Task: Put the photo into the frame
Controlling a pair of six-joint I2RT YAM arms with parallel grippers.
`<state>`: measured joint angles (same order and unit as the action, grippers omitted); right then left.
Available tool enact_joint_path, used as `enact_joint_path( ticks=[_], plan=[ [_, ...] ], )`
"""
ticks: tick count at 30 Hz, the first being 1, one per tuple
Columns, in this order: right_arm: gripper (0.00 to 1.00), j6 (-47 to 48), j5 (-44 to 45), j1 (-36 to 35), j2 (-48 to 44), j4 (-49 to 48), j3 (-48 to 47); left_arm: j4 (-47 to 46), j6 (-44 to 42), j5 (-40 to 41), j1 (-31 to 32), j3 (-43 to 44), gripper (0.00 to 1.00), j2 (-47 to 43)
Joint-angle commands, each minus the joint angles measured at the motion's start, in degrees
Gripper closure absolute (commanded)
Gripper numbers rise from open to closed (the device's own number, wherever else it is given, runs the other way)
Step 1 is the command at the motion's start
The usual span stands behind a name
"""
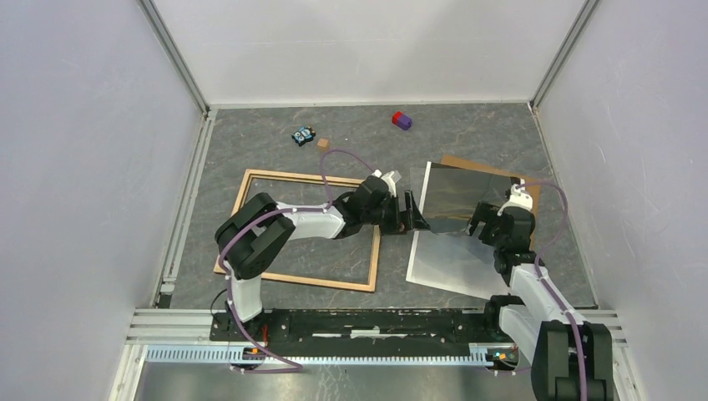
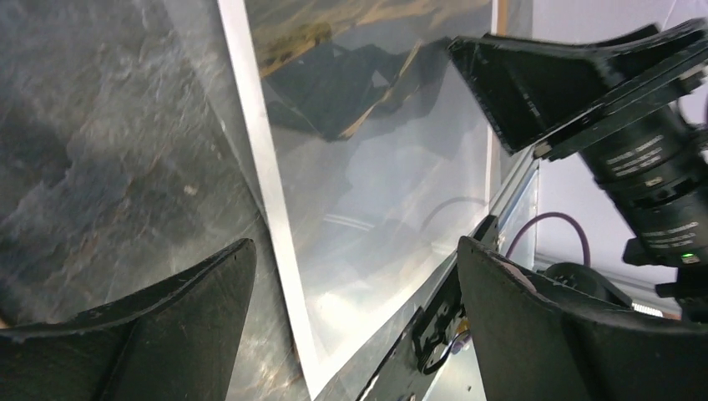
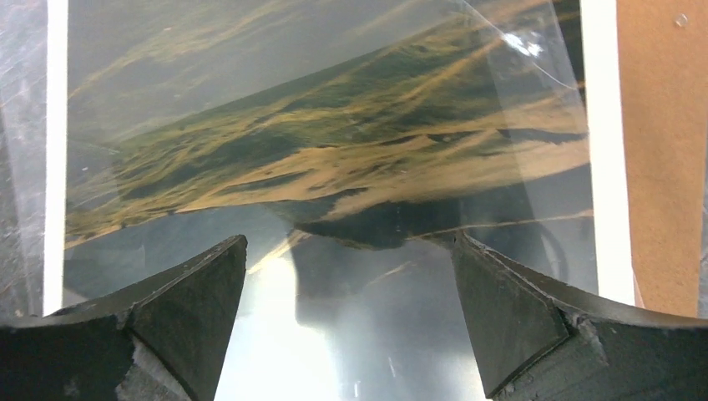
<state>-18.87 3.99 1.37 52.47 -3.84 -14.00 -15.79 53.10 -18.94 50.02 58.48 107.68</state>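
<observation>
Left claw (image 2: 351, 255) hung open over the photo's (image 1: 457, 209) white edge; the right claw (image 3: 349, 251) gaped open just above its middle. Neither gripped anything, so the job looked barely begun. Behind the left claw lay the frame (image 1: 284, 175), flat on the desk (image 1: 250, 134), apart from the photo, that arm crossing its rails.

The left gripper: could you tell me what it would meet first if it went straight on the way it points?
Probably the photo, whose nearest edge lies just ahead of the open left gripper; depth is unclear.
</observation>
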Motion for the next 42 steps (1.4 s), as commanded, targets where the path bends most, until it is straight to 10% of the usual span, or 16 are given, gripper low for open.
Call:
enact_joint_path(
  ticks=[1, 18, 30, 42],
  plan=[
    [0.02, -1.7, -6.2, 4.5, 1.5, -5.7, 2.4, -2.5, 1.2, 3.2, 0.0, 3.7, 0.06, 2.9],
    [0.02, -1.5, -15.9, 7.7, 8.8, -10.7, 5.9, -21.5, 15.8, 10.0, -1.3, 2.4, 0.18, 11.6],
    [0.05, -0.6, -20.2, 7.7, 13.0, -13.2, 6.3, -35.4, 21.3, 5.3, -2.8, 2.4, 0.44, 14.5],
    [0.04, 0.1, -22.2, 7.7, 13.0, -13.3, 5.8, -27.3, 19.3, 3.3, -2.8, 9.2, 0.69, 17.6]
  ],
)
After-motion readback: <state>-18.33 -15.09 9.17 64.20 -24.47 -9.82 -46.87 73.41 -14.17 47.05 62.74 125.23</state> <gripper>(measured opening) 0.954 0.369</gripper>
